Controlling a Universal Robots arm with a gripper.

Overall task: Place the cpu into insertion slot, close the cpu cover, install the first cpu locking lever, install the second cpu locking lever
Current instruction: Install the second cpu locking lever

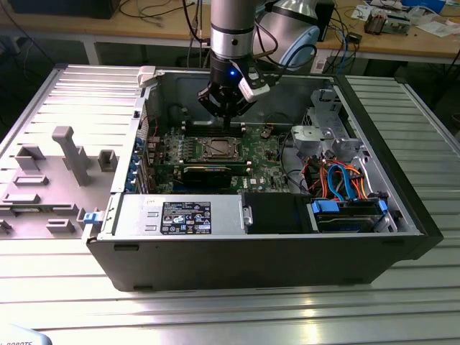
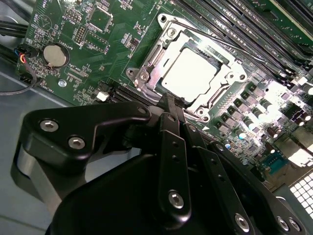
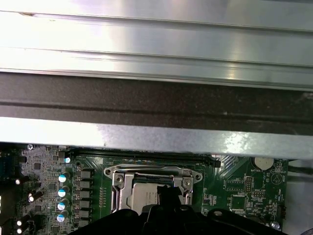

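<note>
One black gripper (image 1: 227, 118) hangs inside the open computer case (image 1: 402, 215), just above the green motherboard (image 1: 266, 154). In the second wrist view its fingers (image 2: 172, 105) appear pressed together into a single narrow tip with no gap and nothing between them, so the claw looks closed and empty. That tip sits at the edge of the insertion slot (image 2: 195, 73), right beside the socket's pale metal rim.

Within the socket lies the cpu (image 2: 188, 73), flat, its dull silver top showing through the window of the cpu cover (image 2: 230, 66), which lies down over it. In the first wrist view the same cover (image 3: 151, 176) and chip (image 3: 146, 196) sit just beyond the gripper's tip (image 3: 168, 193). In the exterior view the socket (image 1: 215, 149) is directly below the gripper, towards the camera.

Farther out, a round coin battery (image 2: 55, 55) sits on the board well apart from the socket, and long black memory slots (image 2: 230, 19) run past its far side.
</note>
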